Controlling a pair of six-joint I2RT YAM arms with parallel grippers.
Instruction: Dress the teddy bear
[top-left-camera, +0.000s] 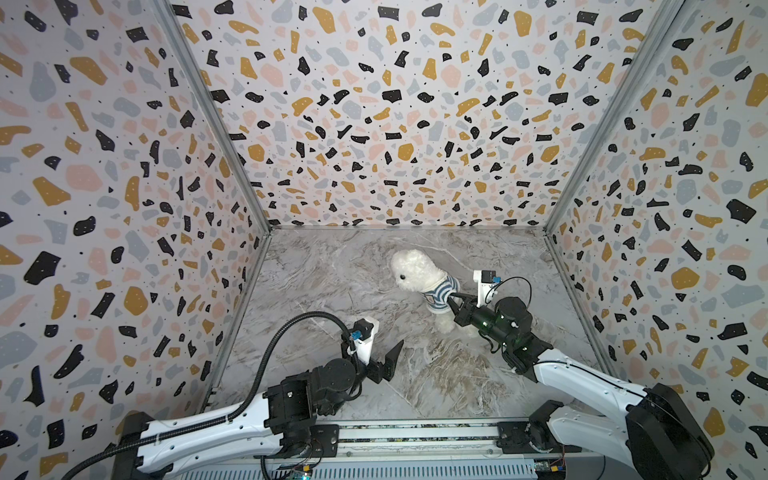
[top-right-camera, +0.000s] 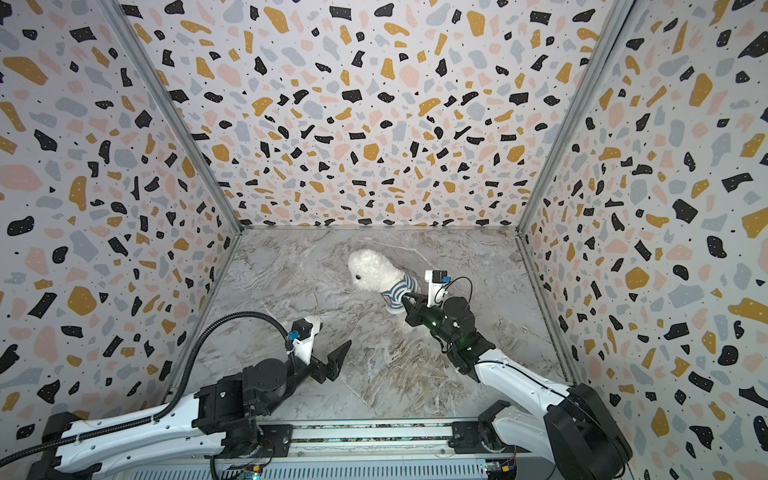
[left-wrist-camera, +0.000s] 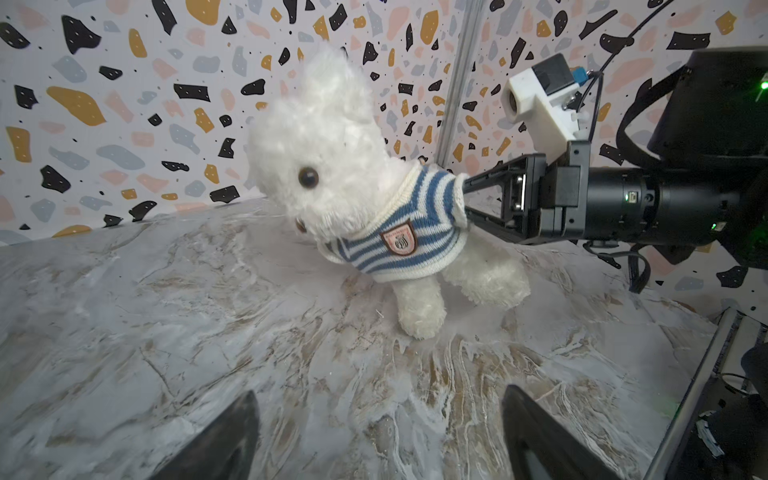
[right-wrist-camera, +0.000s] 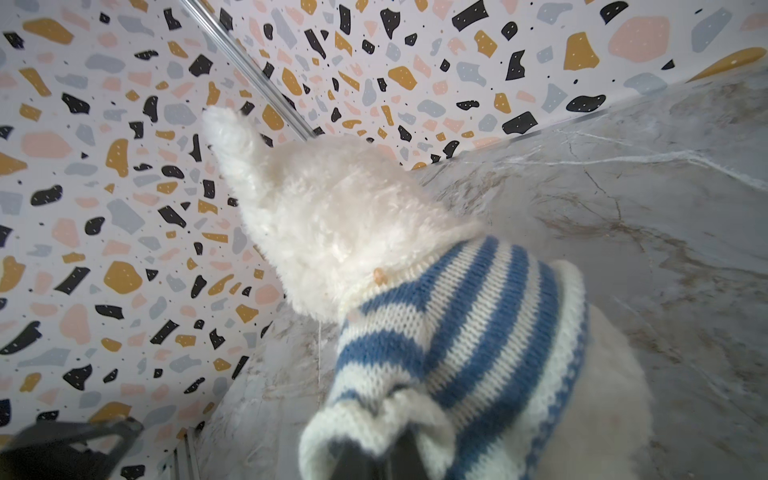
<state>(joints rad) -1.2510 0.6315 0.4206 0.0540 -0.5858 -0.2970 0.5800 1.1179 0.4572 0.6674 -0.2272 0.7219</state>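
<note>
The teddy bear (top-left-camera: 415, 268) (top-right-camera: 372, 268) stands on the marble floor near the back, leaning to the left. It wears a blue-and-white striped shirt (top-left-camera: 439, 293) (left-wrist-camera: 409, 226) with a badge on the chest. My right gripper (top-left-camera: 452, 302) (top-right-camera: 406, 300) is shut on the shirt's cuff at the bear's side; in the right wrist view the knit bunches round the dark fingertips (right-wrist-camera: 376, 455). My left gripper (top-left-camera: 386, 343) (left-wrist-camera: 380, 399) hangs open in front of the bear, well apart from it, with nothing between its fingers.
Terrazzo-patterned walls (top-left-camera: 395, 124) close in the floor (top-left-camera: 332, 291) on the left, back and right. A metal rail (top-left-camera: 415, 432) runs along the front edge between the two arm bases. The right arm (left-wrist-camera: 623, 199) reaches in beside the bear.
</note>
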